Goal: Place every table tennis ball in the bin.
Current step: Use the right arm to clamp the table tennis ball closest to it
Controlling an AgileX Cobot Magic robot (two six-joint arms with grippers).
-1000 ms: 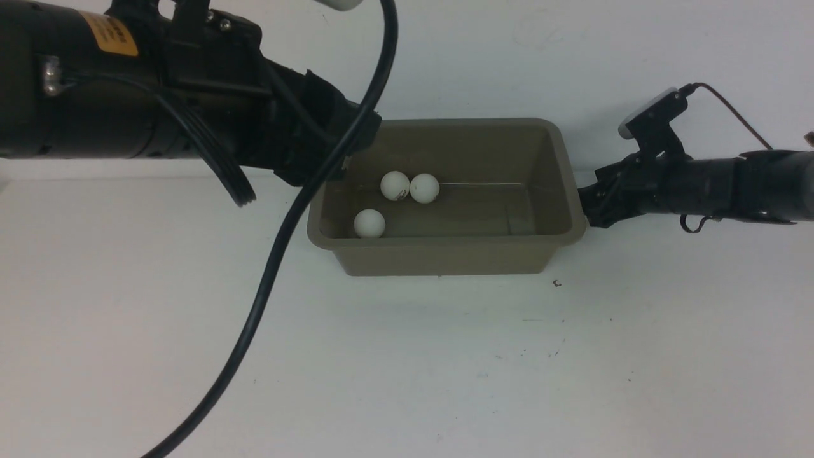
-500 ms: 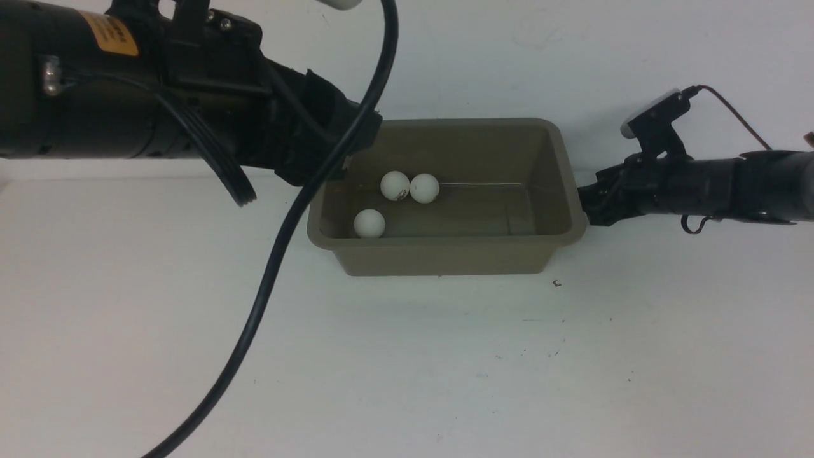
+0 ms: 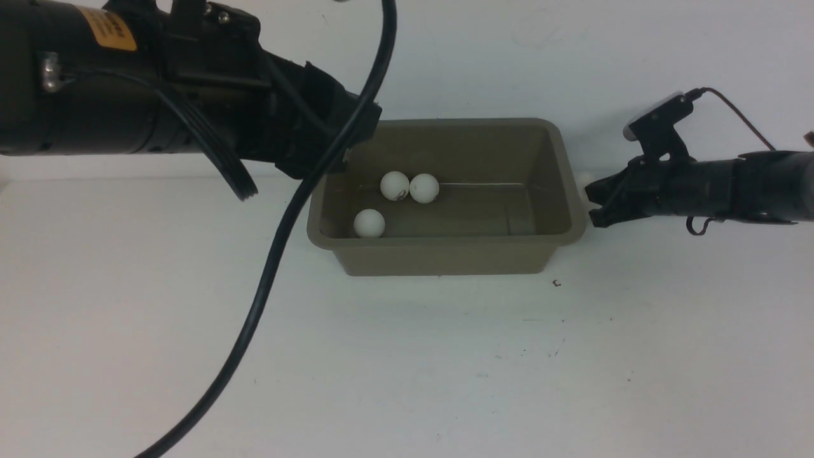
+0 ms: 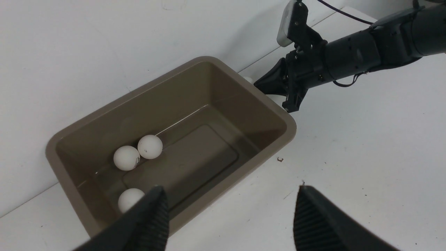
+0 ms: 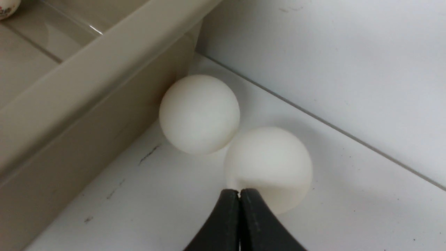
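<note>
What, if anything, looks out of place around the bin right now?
One table tennis ball lies outside the bin, beside its outer wall; a second ball sits right next to it. Oddly, the right gripper is shut on nothing, its tips at that second ball.

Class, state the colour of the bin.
The bin is grey-brown, clearest in the left wrist view.

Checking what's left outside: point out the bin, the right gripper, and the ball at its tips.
bin (image 3: pixel 445 259): front view, front wall.
right gripper (image 5: pixel 239 192): right wrist view, where the shut tips meet.
ball at its tips (image 5: pixel 268 160): right wrist view, middle of its visible face.
</note>
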